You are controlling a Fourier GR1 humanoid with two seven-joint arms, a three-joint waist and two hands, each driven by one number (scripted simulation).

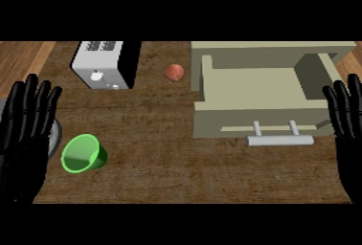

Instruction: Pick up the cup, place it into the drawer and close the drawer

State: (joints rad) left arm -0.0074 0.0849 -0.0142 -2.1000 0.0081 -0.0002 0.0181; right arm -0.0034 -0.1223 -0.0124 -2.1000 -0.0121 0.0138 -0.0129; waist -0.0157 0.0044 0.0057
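Left hand [25, 129] and right hand [348, 115] rest at the side edges, fingers [30, 93] spread. Cup [83, 153] sits lower left; drawer [254, 91] open, upper right.

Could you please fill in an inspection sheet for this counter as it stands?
Surface: brown counter, no spills seen.
Job's things: green cup near the left hand, untouched; drawer pulled open, nothing seen inside.
Clutter: white toaster at the back; reddish-brown rounded object between toaster and drawer; grey round rim partly hidden by the left hand.
Hands: left hand and right hand open, resting at the side edges, holding nothing.
Cables: nothing seen.
Surroundings: lighter wood planks past the counter's far corners.
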